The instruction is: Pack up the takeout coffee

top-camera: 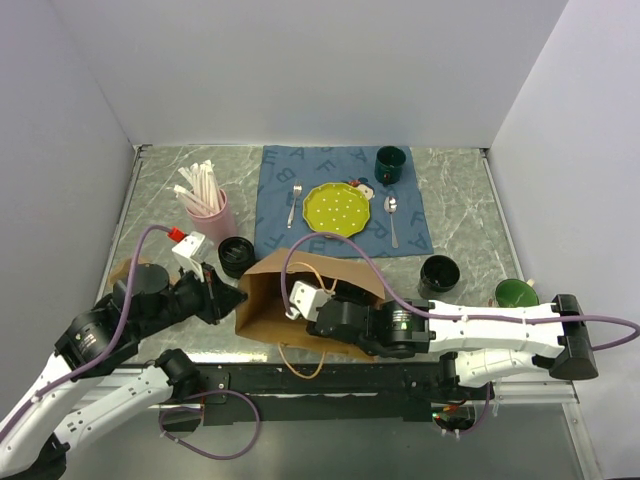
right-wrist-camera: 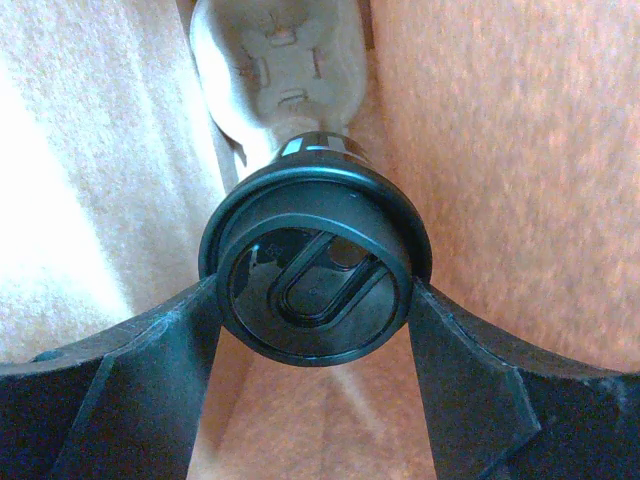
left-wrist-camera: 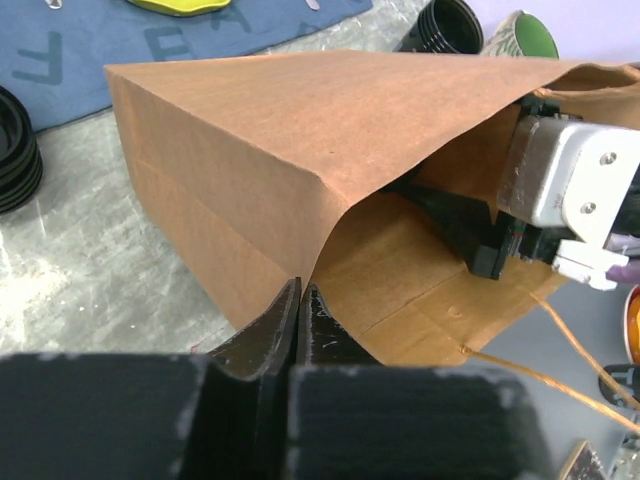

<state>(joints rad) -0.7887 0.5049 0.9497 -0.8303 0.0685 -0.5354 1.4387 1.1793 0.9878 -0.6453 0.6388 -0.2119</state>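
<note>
The takeout cup (right-wrist-camera: 315, 255) sat inside the paper bag (left-wrist-camera: 250, 150), which stood tilted on the table (top-camera: 170, 190). The right gripper (right-wrist-camera: 315, 305) clamped the cup on either side of its lid rim. The cup's long axis ran straight out along that gripper's reach, with the lid facing back to the wrist and the base pointing deeper into the bag. Only the right arm had it, and a release there would probably have left it lying over, not standing. The left gripper (left-wrist-camera: 300, 300) was closed tip to tip at the lip of the bag's mouth; whether paper was caught between could not be told. No writing showed on the lid or bag. The blue cloth (top-camera: 280, 175) carried darker blue letters, A and F among them.
</note>
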